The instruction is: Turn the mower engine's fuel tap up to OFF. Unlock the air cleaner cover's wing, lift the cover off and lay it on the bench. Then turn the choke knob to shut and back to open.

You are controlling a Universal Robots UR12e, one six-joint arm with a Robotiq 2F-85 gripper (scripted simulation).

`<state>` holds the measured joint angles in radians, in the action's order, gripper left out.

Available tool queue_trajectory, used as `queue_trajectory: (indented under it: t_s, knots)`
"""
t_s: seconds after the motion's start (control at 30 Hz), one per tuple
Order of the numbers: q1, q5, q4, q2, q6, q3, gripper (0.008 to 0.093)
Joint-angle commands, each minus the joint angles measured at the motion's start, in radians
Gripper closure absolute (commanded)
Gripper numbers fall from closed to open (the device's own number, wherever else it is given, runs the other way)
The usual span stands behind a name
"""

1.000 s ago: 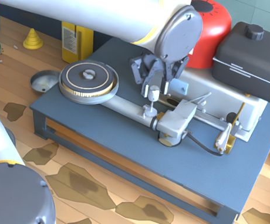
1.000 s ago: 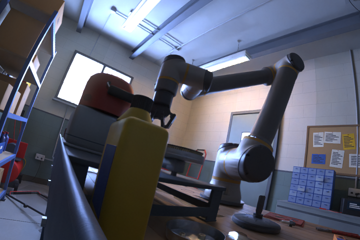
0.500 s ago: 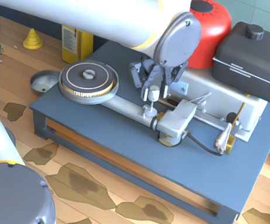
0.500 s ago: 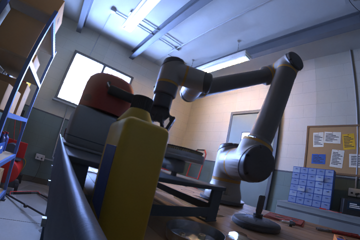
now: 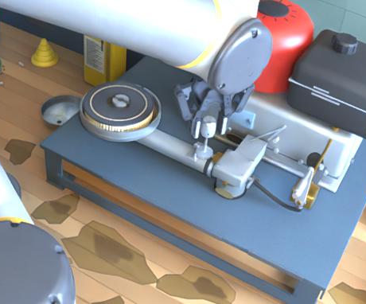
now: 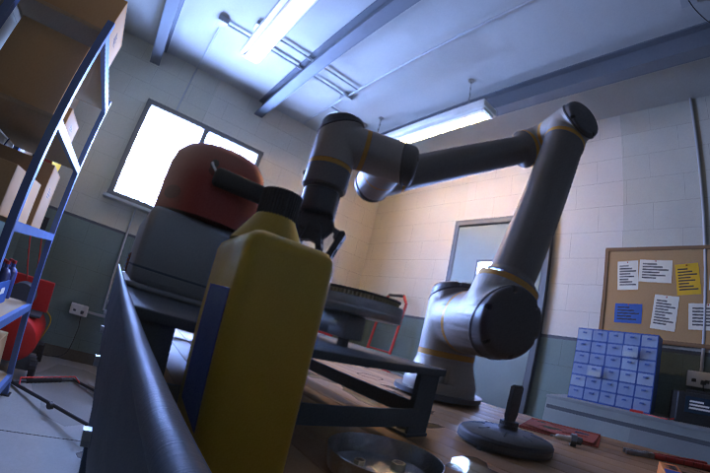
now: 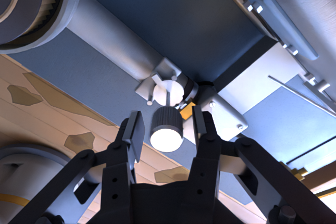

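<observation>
The engine is partly hidden behind my arm and, from the second side camera, behind a yellow can (image 6: pixel 255 346). The choke knob (image 5: pixel 208 126) (image 7: pixel 166 129) is a ribbed white knob on a thin stem above the intake tube. My gripper (image 5: pixel 209 127) (image 7: pixel 166 124) is open around the knob, one finger on each side, and holds nothing. The air cleaner (image 5: pixel 119 108) has no cover on it, its pleated filter showing. The cover (image 5: pixel 59 110), a dark disc with an upright wing, lies on the bench by my base. The fuel tap lever (image 5: pixel 302 188) points up on its brass body.
The carburettor body (image 5: pixel 238 165) sits just right of the knob. The red shroud (image 5: pixel 284 43) and dark fuel tank (image 5: pixel 338 83) rise behind. The blue stand (image 5: pixel 203 191) carries the engine. A yellow cone (image 5: pixel 44 53) and small parts lie on the far-left bench.
</observation>
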<state>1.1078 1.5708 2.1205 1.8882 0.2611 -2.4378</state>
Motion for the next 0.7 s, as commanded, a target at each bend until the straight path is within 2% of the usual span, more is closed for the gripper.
queue_trajectory:
  t_s: [0.0, 0.3, 0.67]
  knots:
    - [0.0, 0.0, 0.0, 0.0, 0.0, 0.001, 0.0534]
    - [0.0, 0.0, 0.0, 0.0, 0.0, 0.001, 0.0539]
    - [0.0, 0.0, 0.0, 0.0, 0.0, 0.001, 0.0759]
